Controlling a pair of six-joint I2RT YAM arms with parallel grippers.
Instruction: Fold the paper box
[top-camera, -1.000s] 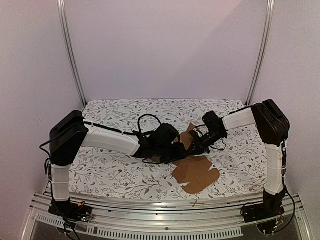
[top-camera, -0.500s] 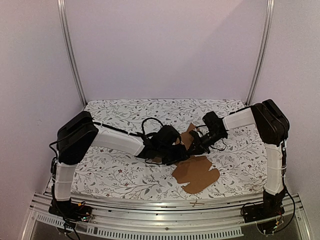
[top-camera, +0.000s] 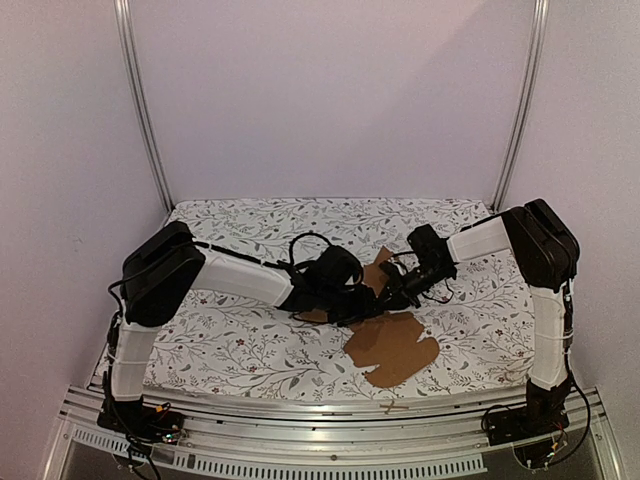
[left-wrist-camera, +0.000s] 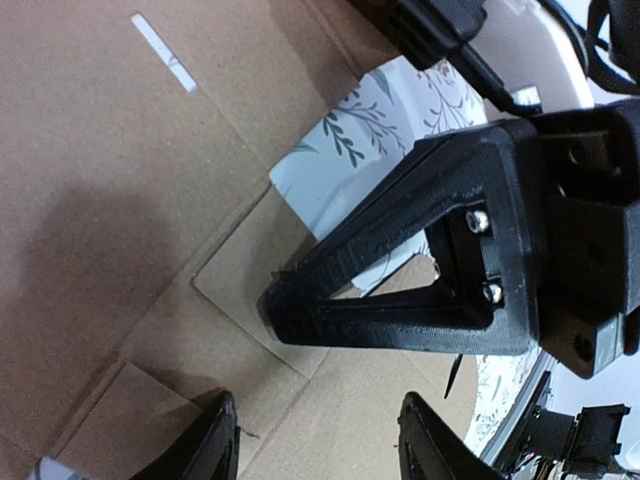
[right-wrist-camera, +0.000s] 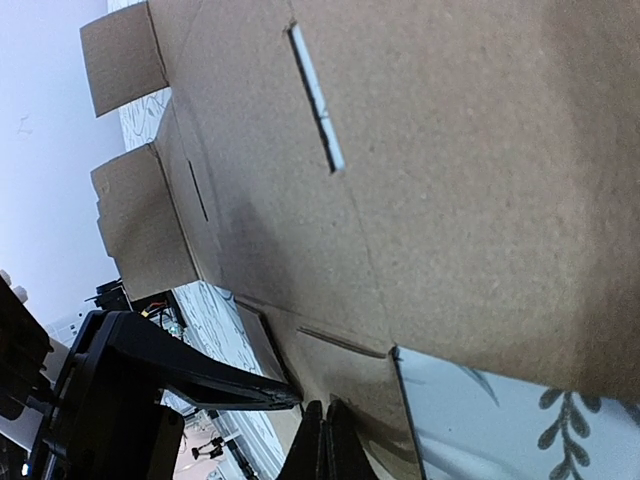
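The paper box (top-camera: 392, 348) lies flat at lower centre of the top view. Just above it my right gripper (right-wrist-camera: 325, 445), fingers pressed together, pins a crease, I judge, so that my left gripper (left-wrist-camera: 318, 450), half-spread and holding nothing, can lift a flap.

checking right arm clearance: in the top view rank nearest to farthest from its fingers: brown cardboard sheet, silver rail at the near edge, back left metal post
1. Brown corrugated cardboard sheet: at the right fingers, table centre.
2. Silver metal rail: along the near edge.
3. Back left metal post: far left corner.
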